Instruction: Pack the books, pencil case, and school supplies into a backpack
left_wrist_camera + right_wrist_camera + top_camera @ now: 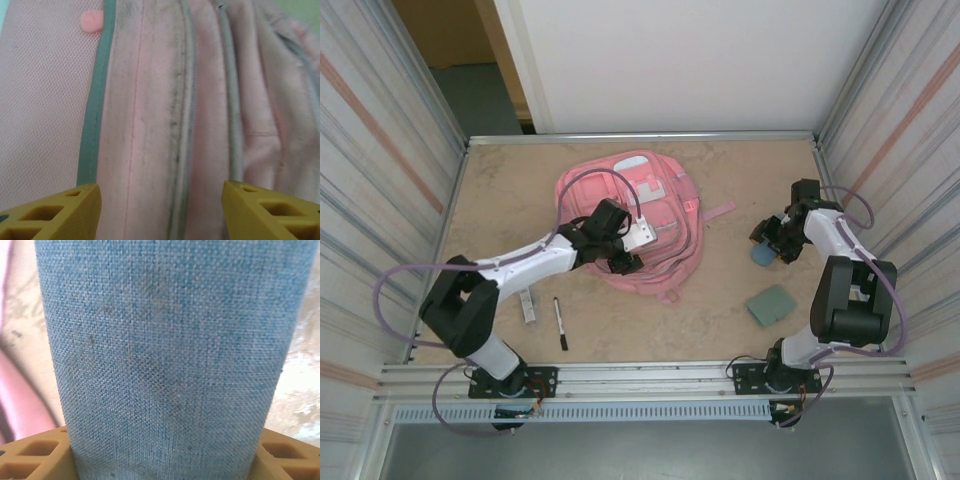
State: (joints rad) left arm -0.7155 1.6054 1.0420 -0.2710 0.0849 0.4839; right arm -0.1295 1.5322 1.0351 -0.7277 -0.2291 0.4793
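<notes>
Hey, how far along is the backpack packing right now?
Done: can't tell what is inside the backpack. In hand: the right gripper is shut on the pencil case, off to the backpack's right; the left gripper hangs open over its pink fabric. To go: the pen, whitish bar and grey-green flat piece lie on the table.
</notes>
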